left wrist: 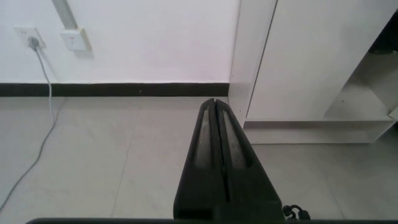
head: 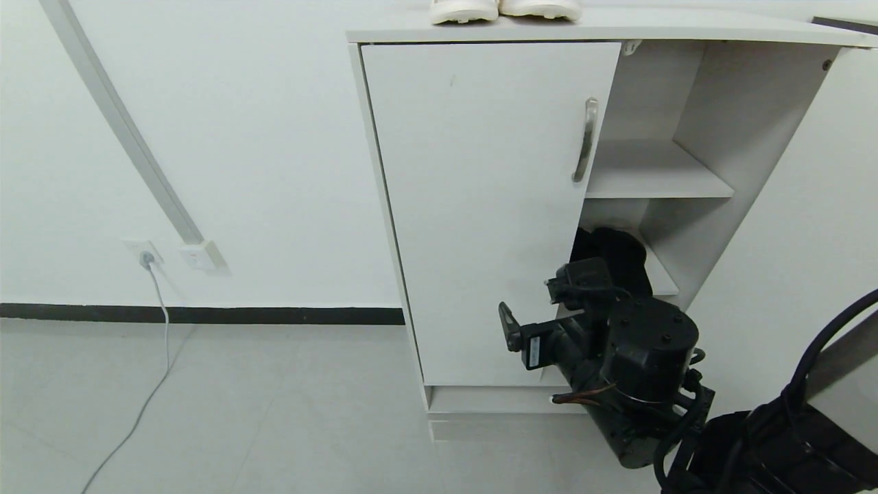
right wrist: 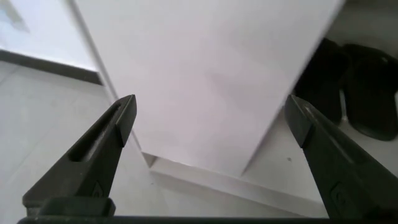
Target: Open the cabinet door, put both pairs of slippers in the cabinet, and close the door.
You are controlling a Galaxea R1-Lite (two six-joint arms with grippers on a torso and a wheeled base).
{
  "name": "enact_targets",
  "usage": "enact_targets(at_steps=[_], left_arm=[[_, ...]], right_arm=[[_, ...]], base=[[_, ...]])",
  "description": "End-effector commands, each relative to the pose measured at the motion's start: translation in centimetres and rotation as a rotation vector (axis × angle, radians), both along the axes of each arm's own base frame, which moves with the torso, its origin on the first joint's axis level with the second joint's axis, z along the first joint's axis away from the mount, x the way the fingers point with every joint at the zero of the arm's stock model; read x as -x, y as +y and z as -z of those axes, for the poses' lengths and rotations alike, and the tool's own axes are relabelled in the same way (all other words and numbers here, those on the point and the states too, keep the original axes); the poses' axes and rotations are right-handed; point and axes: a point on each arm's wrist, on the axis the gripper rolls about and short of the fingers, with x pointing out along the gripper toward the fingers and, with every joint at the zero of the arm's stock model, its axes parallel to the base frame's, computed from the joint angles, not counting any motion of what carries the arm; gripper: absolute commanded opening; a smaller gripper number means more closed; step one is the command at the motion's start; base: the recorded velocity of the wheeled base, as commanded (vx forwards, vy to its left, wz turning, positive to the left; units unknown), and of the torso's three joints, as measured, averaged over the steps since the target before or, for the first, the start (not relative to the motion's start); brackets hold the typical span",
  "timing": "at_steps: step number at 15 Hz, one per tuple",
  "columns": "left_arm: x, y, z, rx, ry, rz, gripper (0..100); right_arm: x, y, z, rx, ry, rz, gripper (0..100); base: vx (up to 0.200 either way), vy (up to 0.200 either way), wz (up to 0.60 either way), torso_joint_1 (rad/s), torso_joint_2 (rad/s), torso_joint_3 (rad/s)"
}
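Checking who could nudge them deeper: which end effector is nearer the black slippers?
Right. The right end effector is open before the closed door, beside the black slippers inside. The left end effector is shut over the floor, farther off.

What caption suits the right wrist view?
Open right gripper before the white door; black slippers lie inside the cabinet.

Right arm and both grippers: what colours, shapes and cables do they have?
The right arm is black, with a round joint housing, a small white label and black cables. The right gripper and left gripper have dark, tapering, flat fingers.
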Motion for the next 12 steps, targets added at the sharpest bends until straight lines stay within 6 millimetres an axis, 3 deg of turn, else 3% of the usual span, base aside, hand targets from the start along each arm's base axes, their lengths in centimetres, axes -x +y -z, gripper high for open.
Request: enact_targets(at_steps=[1,12], left_arm=[[-0.01,0.0,0.0,0.001,0.002,0.0,0],[-0.01,0.01,0.0,0.001,0.002,-0.002,0]], right_arm=[[0.04,-0.19,0.05,-0.007,-0.012,-0.017,100],[0.0,-0.44,0.75,0.026,-0.003,-0.015,100]], base=[[0.0,0.0,0.0,0.0,0.0,0.0],[0.0,0.0,0.0,0.0,0.0,0.0]])
